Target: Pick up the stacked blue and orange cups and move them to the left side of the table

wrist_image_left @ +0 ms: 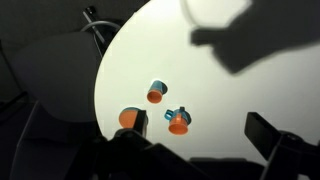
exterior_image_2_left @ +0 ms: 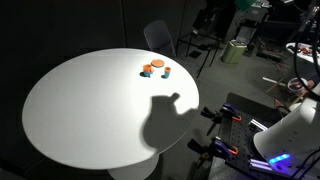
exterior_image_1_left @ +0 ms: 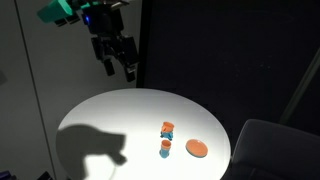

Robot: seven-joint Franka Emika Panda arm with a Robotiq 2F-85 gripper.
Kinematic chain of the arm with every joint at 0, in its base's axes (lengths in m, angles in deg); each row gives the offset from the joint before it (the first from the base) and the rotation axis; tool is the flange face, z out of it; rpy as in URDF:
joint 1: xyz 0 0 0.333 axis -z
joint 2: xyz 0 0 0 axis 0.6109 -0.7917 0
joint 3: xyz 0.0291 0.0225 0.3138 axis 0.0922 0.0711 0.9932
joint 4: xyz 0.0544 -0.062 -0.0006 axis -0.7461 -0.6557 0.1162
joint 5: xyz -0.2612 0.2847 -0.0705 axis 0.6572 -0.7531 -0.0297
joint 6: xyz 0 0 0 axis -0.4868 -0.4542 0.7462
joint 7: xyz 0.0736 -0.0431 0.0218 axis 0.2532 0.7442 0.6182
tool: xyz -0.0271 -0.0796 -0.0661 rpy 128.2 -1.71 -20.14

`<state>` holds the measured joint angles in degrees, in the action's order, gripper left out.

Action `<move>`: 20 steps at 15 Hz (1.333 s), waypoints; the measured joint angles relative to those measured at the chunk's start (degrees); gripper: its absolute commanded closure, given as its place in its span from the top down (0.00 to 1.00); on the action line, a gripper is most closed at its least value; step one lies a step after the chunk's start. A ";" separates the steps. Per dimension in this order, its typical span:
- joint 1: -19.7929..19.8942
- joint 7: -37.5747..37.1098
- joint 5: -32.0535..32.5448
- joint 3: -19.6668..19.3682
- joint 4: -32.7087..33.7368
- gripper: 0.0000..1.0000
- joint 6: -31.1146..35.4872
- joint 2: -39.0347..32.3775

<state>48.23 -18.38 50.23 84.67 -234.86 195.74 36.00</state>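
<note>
above the table [exterior_image_1_left: 130, 105], the spread end effector [exterior_image_1_left: 119, 66] hangs far from the stacked blue and orange cups [exterior_image_1_left: 165, 150].

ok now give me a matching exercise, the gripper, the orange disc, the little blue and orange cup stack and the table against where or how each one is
Things:
1. gripper
2. orange disc
3. stacked blue and orange cups
4. table

Places or states:
a. white and round
b. upright, next to a chunkier stack
c. open, up in the air, holding nothing
d. lying flat, on the side of the cups toward the chair

Pairs: 1-c, 2-d, 3-b, 4-a
</note>
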 measured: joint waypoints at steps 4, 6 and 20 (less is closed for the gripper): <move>1.21 0.00 0.00 -2.46 5.81 1.00 0.00 -8.31; 1.36 0.06 0.00 -3.69 8.01 1.00 0.03 -12.00; 0.85 0.89 0.00 -7.02 11.59 1.00 1.38 -20.89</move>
<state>49.08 -17.48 50.22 77.65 -223.27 197.12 15.11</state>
